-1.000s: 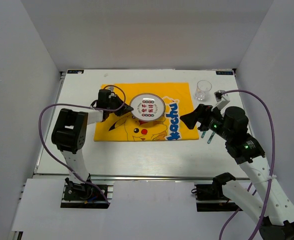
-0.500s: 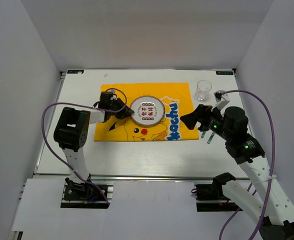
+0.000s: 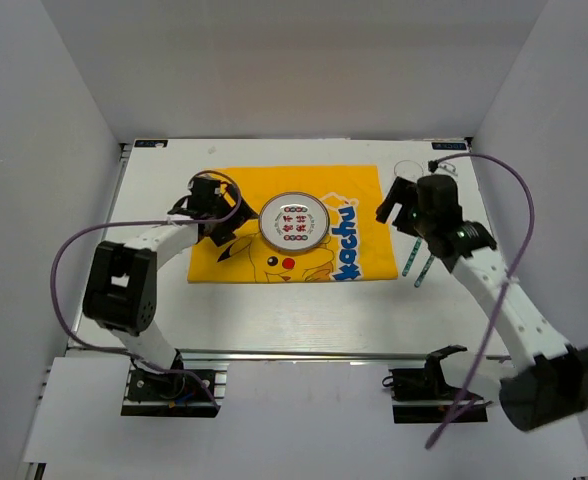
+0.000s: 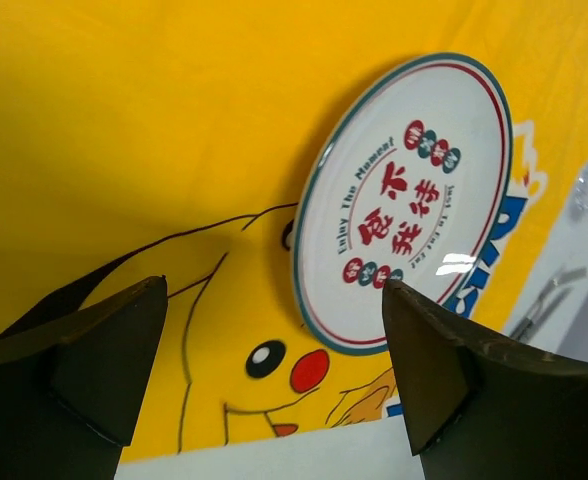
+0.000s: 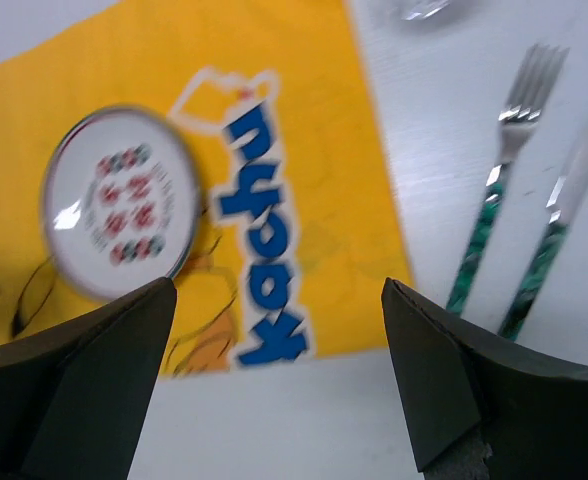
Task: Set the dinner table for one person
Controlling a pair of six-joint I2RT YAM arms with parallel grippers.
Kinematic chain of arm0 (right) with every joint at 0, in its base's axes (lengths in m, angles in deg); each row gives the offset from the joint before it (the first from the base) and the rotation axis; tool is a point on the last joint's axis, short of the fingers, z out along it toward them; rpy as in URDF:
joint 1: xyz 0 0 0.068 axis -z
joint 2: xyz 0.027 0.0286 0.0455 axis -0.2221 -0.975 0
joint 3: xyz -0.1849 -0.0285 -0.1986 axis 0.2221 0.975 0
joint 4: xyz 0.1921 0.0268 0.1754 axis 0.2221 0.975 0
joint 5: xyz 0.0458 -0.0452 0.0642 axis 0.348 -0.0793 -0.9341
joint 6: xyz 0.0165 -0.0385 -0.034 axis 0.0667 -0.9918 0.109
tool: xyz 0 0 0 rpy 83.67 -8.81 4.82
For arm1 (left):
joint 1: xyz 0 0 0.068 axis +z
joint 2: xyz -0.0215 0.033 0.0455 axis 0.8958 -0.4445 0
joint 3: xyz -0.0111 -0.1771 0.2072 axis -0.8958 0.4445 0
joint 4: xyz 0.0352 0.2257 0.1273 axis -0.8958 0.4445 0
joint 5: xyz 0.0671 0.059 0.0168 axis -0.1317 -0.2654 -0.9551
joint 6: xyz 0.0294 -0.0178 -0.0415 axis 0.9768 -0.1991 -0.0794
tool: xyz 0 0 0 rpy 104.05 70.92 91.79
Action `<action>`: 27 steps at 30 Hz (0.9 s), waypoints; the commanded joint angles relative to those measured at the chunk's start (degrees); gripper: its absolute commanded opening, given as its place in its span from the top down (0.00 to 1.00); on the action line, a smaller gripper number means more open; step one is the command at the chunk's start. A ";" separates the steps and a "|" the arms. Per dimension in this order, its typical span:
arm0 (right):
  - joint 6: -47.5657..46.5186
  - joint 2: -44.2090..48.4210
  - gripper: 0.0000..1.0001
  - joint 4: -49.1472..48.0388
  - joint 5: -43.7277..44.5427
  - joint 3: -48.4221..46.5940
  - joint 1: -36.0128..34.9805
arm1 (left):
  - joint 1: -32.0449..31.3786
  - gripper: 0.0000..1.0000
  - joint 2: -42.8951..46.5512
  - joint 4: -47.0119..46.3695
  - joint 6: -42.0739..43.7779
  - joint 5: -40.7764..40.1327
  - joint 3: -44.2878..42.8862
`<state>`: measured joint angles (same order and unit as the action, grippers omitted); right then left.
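A round white plate [image 3: 293, 222] with red characters and a green rim lies flat on the yellow Pikachu cloth [image 3: 344, 185] on the dinner table [image 3: 274, 310]. My left gripper [image 3: 230, 224] stands open just left of the plate, nothing between its fingers; the left wrist view shows the plate [image 4: 404, 200] beyond the gripper [image 4: 274, 370]. My right gripper [image 3: 394, 203] hovers open over the cloth's right edge. A fork [image 5: 504, 190] and a knife [image 5: 559, 230] with green handles lie side by side right of the cloth. The clear glass [image 3: 407, 168] is partly hidden behind the right arm.
White walls close in the table on the left, back and right. A metal rail [image 3: 294, 352] runs along the front edge. The fork [image 3: 411, 258] and knife [image 3: 426, 268] sit under the right forearm. Purple cables loop from both arms.
My left gripper has opened, let go of the plate's left rim and drawn back to the left. The right arm has swung toward the back, to beside the glass.
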<state>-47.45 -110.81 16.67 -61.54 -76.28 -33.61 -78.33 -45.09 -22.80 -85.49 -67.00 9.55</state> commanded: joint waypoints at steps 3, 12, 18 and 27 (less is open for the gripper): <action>1.36 -20.22 0.11 -0.12 15.77 -15.94 7.93 | 0.04 0.02 7.23 18.09 5.46 -11.07 -6.51; -1.45 -51.16 0.13 8.13 19.99 -47.72 16.02 | 0.66 0.02 7.23 33.32 20.68 -8.88 -17.33; -5.23 -58.74 0.17 4.54 17.36 -51.20 18.14 | 0.66 0.02 9.70 29.71 23.23 -4.22 -12.67; -6.37 -62.70 0.38 -0.28 8.49 -48.31 19.46 | 0.66 0.02 8.02 28.13 22.97 -0.78 -11.44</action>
<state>-53.25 -173.19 20.36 -49.98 -124.74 -14.02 -77.93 -38.11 6.38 -63.24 -69.82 -2.40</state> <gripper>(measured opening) 0.647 0.978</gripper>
